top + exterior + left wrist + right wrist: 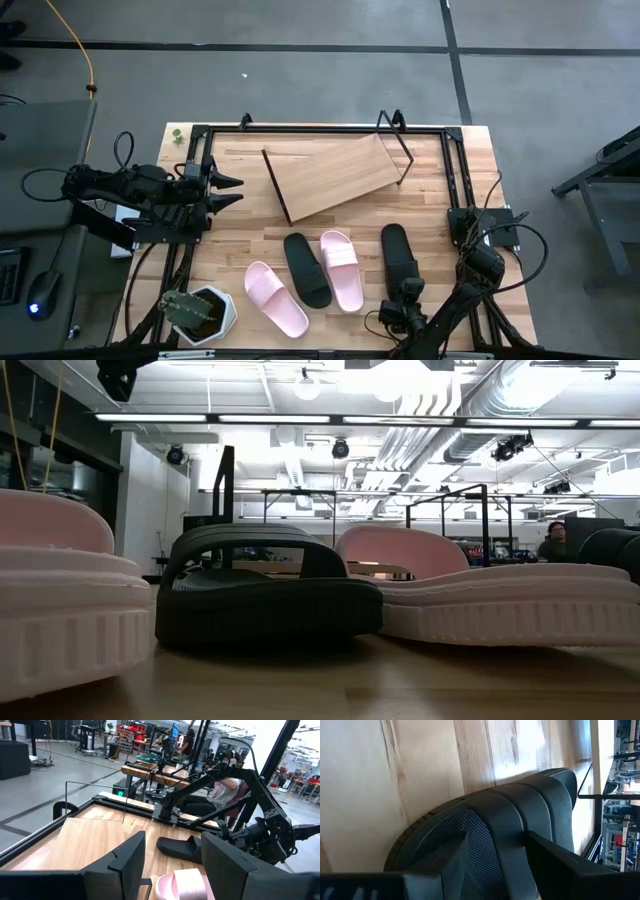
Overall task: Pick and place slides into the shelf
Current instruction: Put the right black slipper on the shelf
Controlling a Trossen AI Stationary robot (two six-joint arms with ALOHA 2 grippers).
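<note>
Four slides lie on the near half of the table in the high view: a pink slide [275, 298], a black slide [307, 270], a second pink slide [342, 268] and a right-hand black slide [400, 255]. The shelf [335, 175], a slanted light-wood board on a black wire frame, stands behind them. My right gripper [405, 298] is low over the near end of the right-hand black slide; it is open, one finger on each side of the strap [505, 835]. My left gripper [228, 192] waits open at the table's left edge, holding nothing. My right gripper comes at the right-hand black slide from its near end, and its fingers [452, 862] stand on either side of the mesh strap [495, 865]. I cannot tell whether they touch it. The slide lies flat on the table.
A potted plant in a white pot [200, 312] sits at the near left corner. Black frame rails [455, 170] run along the table's sides. Bare wood lies between the shelf and the slides. A person [225, 785] sits beyond the table.
</note>
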